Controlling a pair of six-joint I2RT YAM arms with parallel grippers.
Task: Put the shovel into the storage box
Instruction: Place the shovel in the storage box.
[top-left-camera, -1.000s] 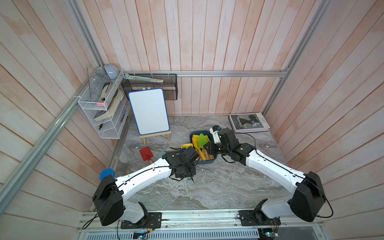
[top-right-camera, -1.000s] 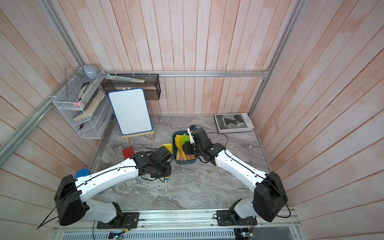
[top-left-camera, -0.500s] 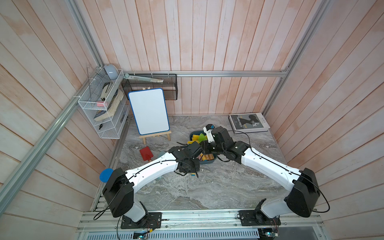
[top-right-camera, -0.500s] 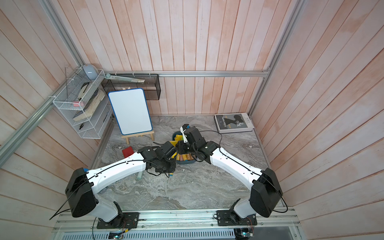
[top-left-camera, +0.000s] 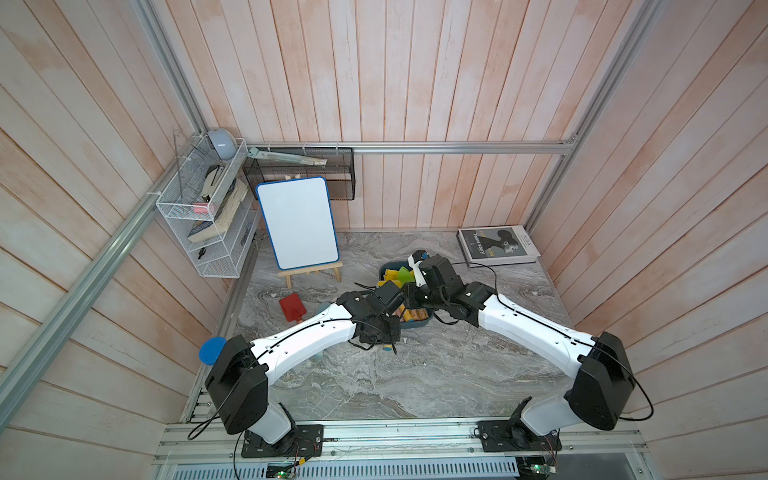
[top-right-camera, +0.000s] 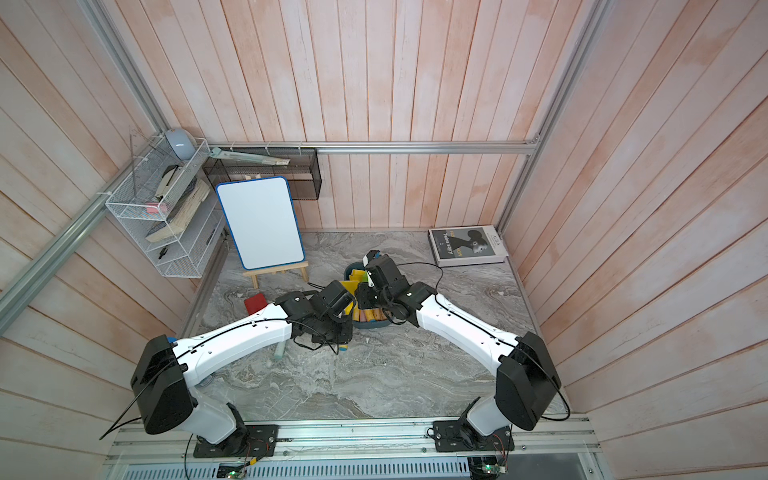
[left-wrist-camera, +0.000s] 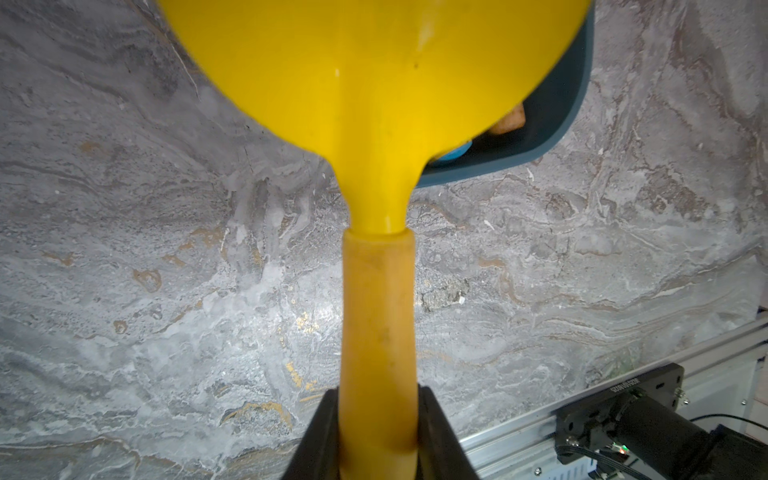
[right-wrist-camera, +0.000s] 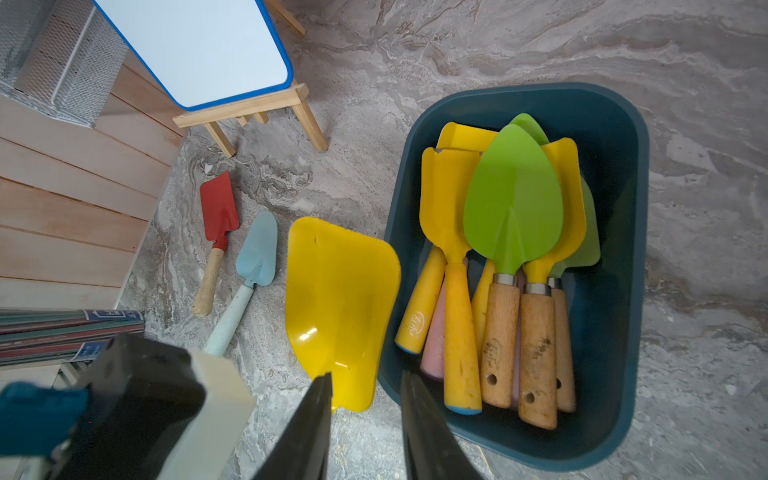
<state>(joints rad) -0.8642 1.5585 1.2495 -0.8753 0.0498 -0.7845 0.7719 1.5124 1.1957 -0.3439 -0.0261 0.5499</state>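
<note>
Arms reach inward: left claw grips yellow shovel beside storage box, right claw parted, empty.

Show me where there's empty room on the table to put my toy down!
Biggest bare patch: the marble table in front, between the two arm bases. Another: behind the storage box, between the whiteboard and the book. Crowded: the box is full of shovels, the yellow shovel hangs at its edge, and the red shovel and light-blue shovel lie beside the left arm.

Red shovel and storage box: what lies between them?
In the right wrist view: a light blue trowel, then the yellow shovel's blade.
</note>
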